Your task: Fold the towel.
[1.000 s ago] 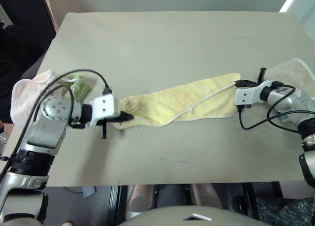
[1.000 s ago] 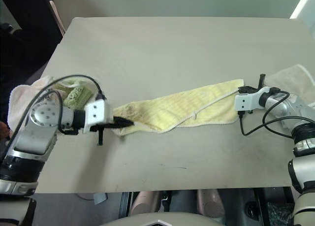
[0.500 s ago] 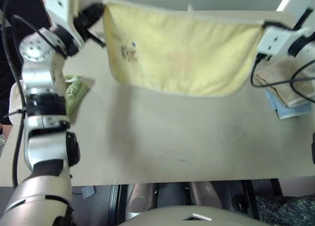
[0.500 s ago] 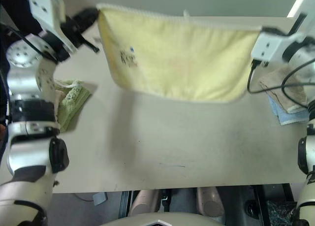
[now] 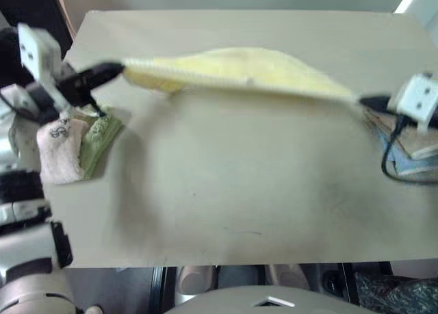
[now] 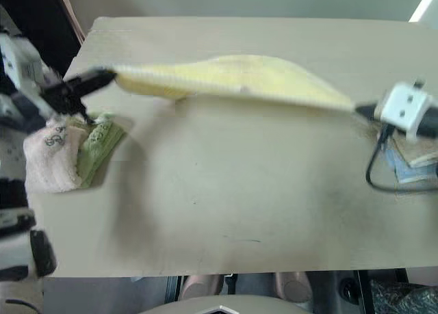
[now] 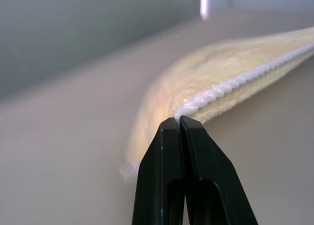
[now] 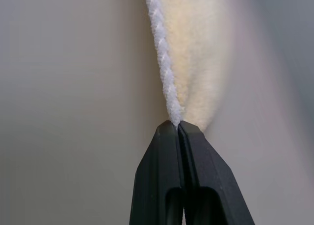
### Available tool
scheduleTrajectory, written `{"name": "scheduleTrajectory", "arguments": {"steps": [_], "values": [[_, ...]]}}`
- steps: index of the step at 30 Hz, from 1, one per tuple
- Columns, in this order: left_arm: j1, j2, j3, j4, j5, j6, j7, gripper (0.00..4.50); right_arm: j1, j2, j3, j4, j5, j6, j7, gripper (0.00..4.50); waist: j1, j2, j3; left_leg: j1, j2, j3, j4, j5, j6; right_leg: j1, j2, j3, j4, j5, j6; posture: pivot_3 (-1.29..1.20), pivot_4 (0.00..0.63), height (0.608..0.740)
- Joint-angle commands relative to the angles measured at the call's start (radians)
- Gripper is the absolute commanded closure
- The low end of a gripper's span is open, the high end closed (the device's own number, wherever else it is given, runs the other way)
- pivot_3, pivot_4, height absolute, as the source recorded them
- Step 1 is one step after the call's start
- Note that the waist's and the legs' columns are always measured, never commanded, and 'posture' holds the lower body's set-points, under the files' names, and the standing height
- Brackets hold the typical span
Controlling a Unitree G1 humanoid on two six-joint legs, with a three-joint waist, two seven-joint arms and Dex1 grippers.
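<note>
Towel [image 5: 239, 71] stretched between left gripper [image 5: 116, 71], right gripper [image 5: 363, 102].

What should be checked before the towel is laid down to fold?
1. Left tool shut on the towel hem: ok.
2. Right tool shut on the hem at the other end: ok.
3. Towel stretched between both tools, above the table: ok.
4. Bare table in front of the towel for laying it down: ok.
5. Pink cloth and green cloth at the table's left edge, apart from the towel: ok.
6. Stack at the right edge, apart from the towel: cannot tell.
</note>
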Motion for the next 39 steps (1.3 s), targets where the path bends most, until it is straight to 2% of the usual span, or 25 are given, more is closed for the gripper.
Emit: {"name": "scheduleTrajectory", "arguments": {"steps": [1, 4, 6, 9, 12, 15, 17, 21, 23, 26, 28, 34, 37, 39], "values": [[0.155, 0.066, 0.094, -0.199, -0.088, 0.111, -0.05, 4.5, 0.141, -0.051, -0.146, -0.185, 0.114, 0.131, 0.07, 4.47, -0.001, -0.001, -0.001, 0.001, 0.0, 0.0, 0.001, -0.001, 0.0, 0.001, 0.0, 0.0, 0.0, 0.0, 0.0, 0.0, 0.15, 0.735], [0.267, 0.079, 0.143, -0.266, -0.113, 0.149, -0.051, 4.5, 0.242, -0.062, -0.22, -0.262, 0.175, 0.224, 0.124, 4.47, -0.001, -0.002, 0.0, 0.006, -0.001, 0.0, 0.002, -0.002, 0.001, 0.005, 0.0, 0.001, 0.0, -0.001, -0.002, 0.0, 0.15, 0.735], [0.309, 0.086, 0.176, -0.286, -0.126, 0.169, -0.047, 4.5, 0.3, -0.076, -0.264, -0.28, 0.19, 0.26, 0.169, 4.47, 0.0, -0.003, 0.0, 0.01, -0.001, 0.0, 0.001, -0.007, 0.008, 0.01, 0.0, 0.001, 0.0, -0.006, -0.01, 0.0, 0.15, 0.735], [0.33, 0.094, 0.198, -0.297, -0.125, 0.176, -0.046, 4.5, 0.301, -0.077, -0.27, -0.275, 0.192, 0.276, 0.187, 4.47, -0.002, -0.004, 0.001, 0.02, -0.001, 0.0, 0.001, -0.005, 0.013, 0.019, 0.0, 0.002, 0.002, -0.003, -0.014, 0.0, 0.15, 0.735], [0.299, 0.097, 0.179, -0.263, -0.088, 0.152, -0.023, 4.5, 0.231, -0.059, -0.218, -0.24, 0.161, 0.255, 0.168, 4.47, -0.009, -0.004, 0.001, 0.031, -0.001, -0.001, 0.001, -0.004, 0.011, 0.028, 0.0, 0.003, 0.002, -0.007, -0.008, 0.0, 0.15, 0.735], [0.171, 0.072, 0.079, -0.122, 0.058, 0.049, 0.094, 4.5, 0.043, 0.016, -0.083, -0.119, 0.039, 0.189, 0.08, 4.47, -0.014, -0.005, 0.001, 0.037, -0.002, -0.002, 0.001, -0.005, 0.008, 0.032, 0.001, 0.003, 0.004, -0.006, -0.01, 0.0, 0.15, 0.735], [0.139, 0.065, 0.052, -0.08, 0.099, 0.008, 0.111, 4.5, -0.005, 0.037, -0.051, -0.081, 0.007, 0.171, 0.072, 4.47, -0.015, -0.005, 0.001, 0.041, -0.002, -0.003, 0.0, -0.005, 0.009, 0.036, 0.001, 0.004, 0.003, -0.006, -0.01, 0.0, 0.15, 0.735], [-0.031, 0.015, -0.118, 0.09, 0.269, -0.118, 0.18, 4.5, -0.249, 0.176, 0.119, 0.151, -0.187, 0.041, -0.044, 4.47, -0.017, -0.005, 0.001, 0.044, -0.003, -0.003, 0.002, 0.0, 0.015, 0.037, 0.0, 0.004, 0.006, 0.003, -0.008, 0.0, 0.15, 0.735], [-0.069, -0.001, -0.181, 0.143, 0.324, -0.17, 0.165, 4.5, -0.34, 0.231, 0.179, 0.28, -0.267, -0.028, -0.084, 4.47, -0.019, -0.005, 0.001, 0.039, -0.003, -0.003, 0.002, 0.002, 0.017, 0.032, 0.0, 0.004, 0.006, 0.007, -0.007, 0.0, 0.15, 0.735], [-0.113, -0.021, -0.252, 0.217, 0.393, -0.228, 0.165, 4.5, -0.446, 0.294, 0.243, 0.459, -0.36, -0.119, -0.14, 4.47, -0.018, -0.005, 0.001, 0.035, -0.003, -0.003, -0.002, 0.004, 0.016, 0.026, 0.0, 0.003, 0.004, 0.011, -0.014, 0.0, 0.15, 0.735], [-0.134, -0.033, -0.283, 0.255, 0.429, -0.261, 0.17, 4.5, -0.503, 0.326, 0.274, 0.561, -0.413, -0.172, -0.179, 4.47, -0.017, -0.005, 0.001, 0.029, -0.003, -0.003, -0.001, 0.002, 0.012, 0.018, 0.0, 0.002, 0.006, 0.014, -0.006, 0.0, 0.15, 0.735], [-0.188, -0.066, -0.349, 0.356, 0.533, -0.332, 0.231, 4.5, -0.613, 0.372, 0.334, 0.795, -0.526, -0.311, -0.267, 4.47, -0.01, -0.005, 0.001, 0.006, -0.002, -0.003, -0.002, 0.008, 0.0, -0.003, -0.001, 0.001, 0.005, 0.012, -0.004, 0.0, 0.15, 0.735], [-0.201, -0.089, -0.344, 0.37, 0.533, -0.339, 0.245, 3.87, -0.638, 0.377, 0.338, 0.848, -0.544, -0.351, -0.284, 3.91, -0.006, -0.005, 0.001, 0.005, -0.002, -0.003, -0.002, 0.007, 0.001, -0.003, -0.001, 0.001, 0.003, 0.012, -0.004, 0.0, 0.15, 0.735], [-0.198, -0.097, -0.331, 0.361, 0.527, -0.346, 0.255, 3.21, -0.644, 0.371, 0.333, 0.858, -0.549, -0.373, -0.293, 3.29, -0.005, -0.005, 0.001, 0.005, -0.002, -0.003, -0.002, 0.006, 0.002, -0.002, -0.002, 0.001, 0.002, 0.012, -0.004, 0.0, 0.15, 0.735]]}}
